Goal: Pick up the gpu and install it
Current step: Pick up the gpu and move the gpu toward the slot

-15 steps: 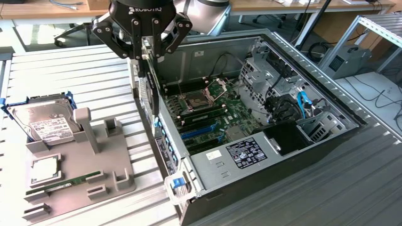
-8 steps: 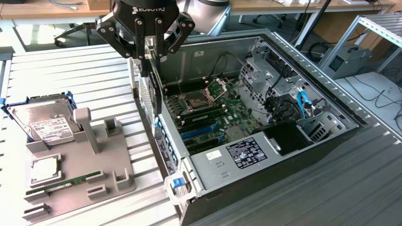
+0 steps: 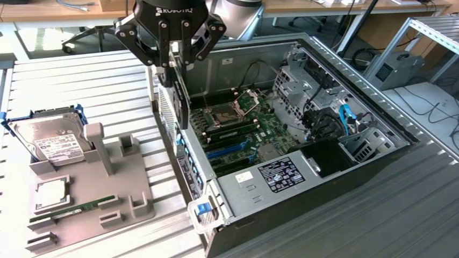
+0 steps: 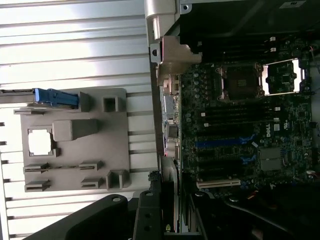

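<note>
Nearest the exterior camera, on its left, a grey plastic tray [image 3: 90, 183] lies on the slatted metal table [image 3: 79, 80]. A narrow green memory stick [image 3: 75, 208] rests in a slot along the tray's near part. A pale square chip [image 3: 51, 194] sits in a pocket just beside it. At the tray's far end lies a silver hard drive [image 3: 50, 141] with a white label, held in a blue frame [image 3: 77, 111]. An upright grey post [image 3: 97, 145] stands next to the drive.

To the exterior view's right of the tray, an open computer case [image 3: 301, 212] lies on its side, with a blue latch [image 3: 204, 208] at its near corner. Inside, the green motherboard [image 3: 265, 129] is exposed. Its blue slots [image 3: 229, 150] are nearer and the processor socket [image 3: 226, 115] lies beyond them (its metal lid is tipped up). Black and blue cables cross the drive bays at the exterior view's right.

Farther back, the gripper [image 3: 174, 67] hangs over the case wall on the tray side, pointing down. It is clamped on the gpu [image 3: 178, 102], a slim dark card hanging on edge. The card's lower end is close against that wall, and I cannot tell whether they touch. The wrist view shows the card's edge pinched between the dark fingers [image 4: 147, 215].

Behind everything stand a wooden desk [image 3: 57, 11] and an office chair's base [image 3: 83, 37].
</note>
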`<state>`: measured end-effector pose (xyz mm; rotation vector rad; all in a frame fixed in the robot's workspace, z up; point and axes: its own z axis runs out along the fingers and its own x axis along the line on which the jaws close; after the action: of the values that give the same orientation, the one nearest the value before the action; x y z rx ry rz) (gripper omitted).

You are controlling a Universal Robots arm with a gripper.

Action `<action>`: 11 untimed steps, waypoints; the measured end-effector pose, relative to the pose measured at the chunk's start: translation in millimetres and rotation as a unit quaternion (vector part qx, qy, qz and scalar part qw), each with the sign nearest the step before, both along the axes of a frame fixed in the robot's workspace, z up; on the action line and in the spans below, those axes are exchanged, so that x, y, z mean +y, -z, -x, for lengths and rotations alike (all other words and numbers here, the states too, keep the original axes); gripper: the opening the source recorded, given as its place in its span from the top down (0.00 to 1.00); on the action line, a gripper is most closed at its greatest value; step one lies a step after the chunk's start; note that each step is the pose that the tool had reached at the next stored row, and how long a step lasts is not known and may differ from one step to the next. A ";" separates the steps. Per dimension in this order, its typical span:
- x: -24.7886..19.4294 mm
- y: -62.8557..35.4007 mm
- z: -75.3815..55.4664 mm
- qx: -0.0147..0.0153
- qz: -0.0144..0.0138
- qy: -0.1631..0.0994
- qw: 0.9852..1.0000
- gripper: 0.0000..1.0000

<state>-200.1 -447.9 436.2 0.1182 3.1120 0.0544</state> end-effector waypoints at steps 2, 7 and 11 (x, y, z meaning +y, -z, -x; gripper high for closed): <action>0.0 0.0 -1.5 0.000 0.000 0.000 1.000 0.73; 0.0 0.0 -5.5 0.000 0.000 0.000 1.000 0.73; 0.0 0.0 -10.1 0.000 0.000 0.000 1.000 0.73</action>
<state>-190.1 -447.9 436.1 0.1181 3.1120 0.0536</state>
